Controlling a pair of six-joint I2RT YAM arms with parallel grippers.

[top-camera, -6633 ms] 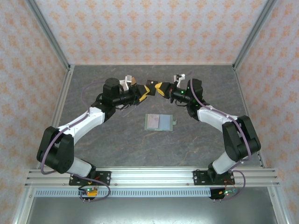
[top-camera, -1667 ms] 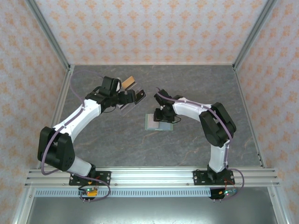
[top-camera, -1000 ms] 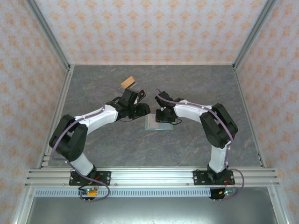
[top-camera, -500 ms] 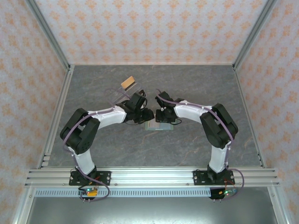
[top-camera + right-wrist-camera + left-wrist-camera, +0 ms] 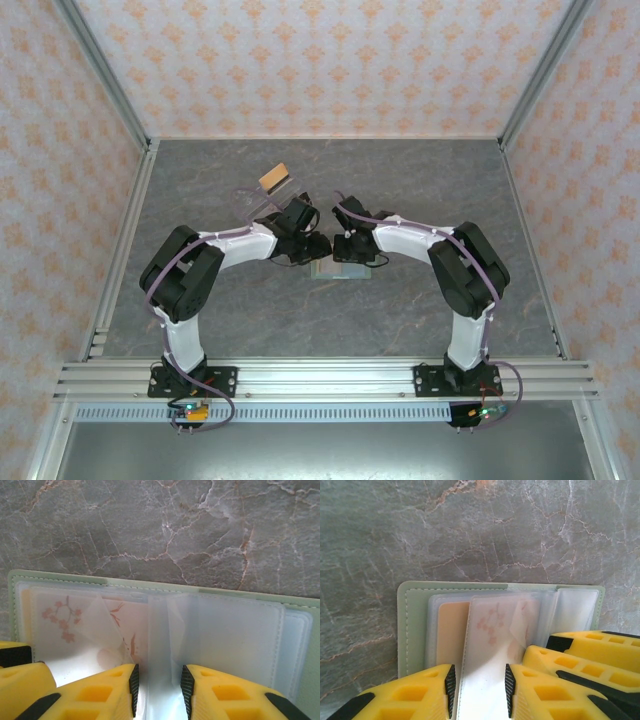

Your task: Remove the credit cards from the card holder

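Observation:
The sage-green card holder [image 5: 346, 271] lies open on the table, its clear sleeves facing up. In the left wrist view the card holder [image 5: 414, 625] shows a white card with pink blossoms [image 5: 495, 625] and a peach card [image 5: 451, 630] in its sleeves. My left gripper [image 5: 479, 690] is low over the blossom card, jaws apart, with part of the card between them. My right gripper [image 5: 159, 687] is low over the holder's middle fold [image 5: 159, 630], jaws apart astride the clear sleeve. From above, the left gripper [image 5: 318, 250] and the right gripper [image 5: 346, 250] nearly touch.
A clear plastic tray with a tan piece [image 5: 273, 177] lies at the back left of the grey marble table [image 5: 420, 190]. Patterned walls and metal posts close in the table on three sides. The right gripper's yellow fingers [image 5: 585, 652] crowd the left wrist view.
My left arm has swung in from the back left down onto the card holder, and its jaws have widened slightly. My right gripper has come down onto the holder.

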